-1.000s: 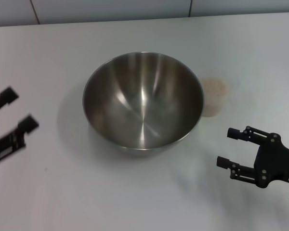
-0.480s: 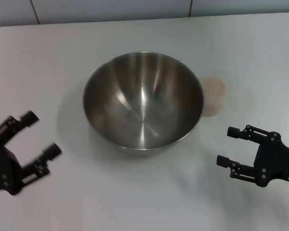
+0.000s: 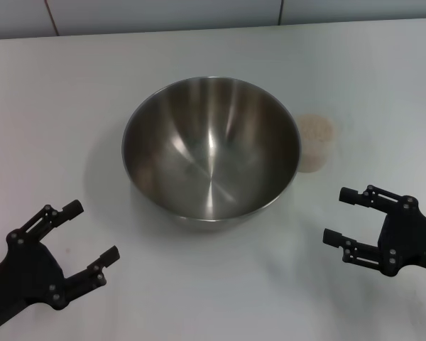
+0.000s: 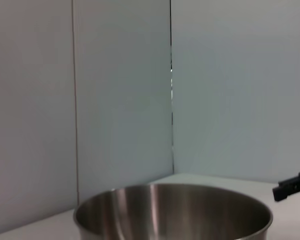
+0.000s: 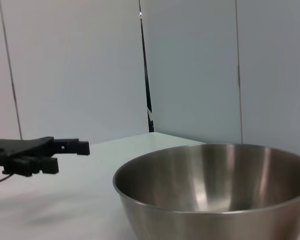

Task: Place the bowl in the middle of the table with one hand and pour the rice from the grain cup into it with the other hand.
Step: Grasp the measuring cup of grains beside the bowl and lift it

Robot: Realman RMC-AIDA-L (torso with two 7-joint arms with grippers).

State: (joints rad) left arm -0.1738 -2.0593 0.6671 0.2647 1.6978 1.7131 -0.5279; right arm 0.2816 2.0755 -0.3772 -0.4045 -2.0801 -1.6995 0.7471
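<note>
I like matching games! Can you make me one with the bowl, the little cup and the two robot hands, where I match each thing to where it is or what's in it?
Things:
1. bowl
2. cup
3. left gripper
4. right gripper

Descriptions:
A. open, above the table near the front right
B. shiny metal, nothing inside, in the middle
C. open, above the table near the front left
D. holds pale rice, just right of the bowl

Pairs: 1-B, 2-D, 3-C, 4-A

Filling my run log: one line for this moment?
bowl mid-table, empty | grain cup full, untouched | left gripper open | right gripper open
</note>
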